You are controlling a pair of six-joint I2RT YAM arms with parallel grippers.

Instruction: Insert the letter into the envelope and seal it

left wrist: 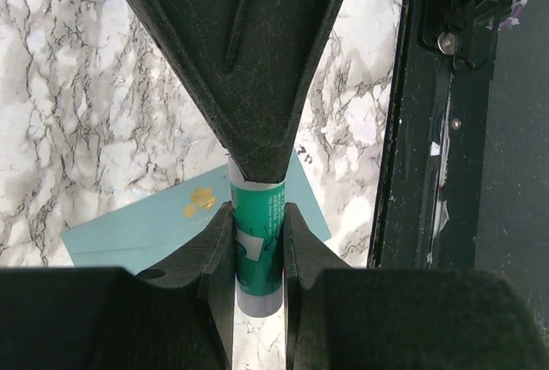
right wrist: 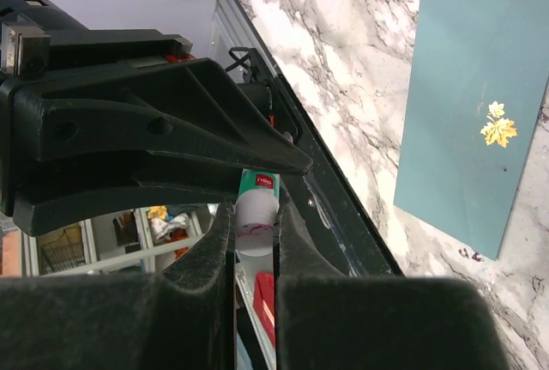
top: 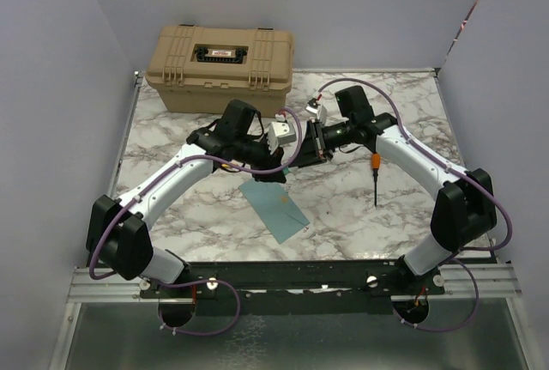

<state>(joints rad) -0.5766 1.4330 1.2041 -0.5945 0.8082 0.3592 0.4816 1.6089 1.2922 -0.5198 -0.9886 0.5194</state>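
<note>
You are holding both arms up over the middle of the marble table, with the two claws meeting tip to tip. Your left claw is squeezing the green body of a glue stick, one finger pressing on each side. Your right claw is pinching the white end of the same glue stick, so both claws are closed on it and it is hanging in the air between them. From above, the envelope is lying flat on the table at about 6 o'clock from the claws, just under them and a little nearer to the arm bases. It is sitting slanted, with one short end pointing toward 11 o'clock. A small gold leaf is showing on its blue-green face. Neither claw is touching the envelope. A tan box with a closed lid is sitting at the back of the table, at about 11 o'clock from the claws. A thin tool with an orange handle is lying on the table at about 4 o'clock from the claws, beside your right arm.
</note>
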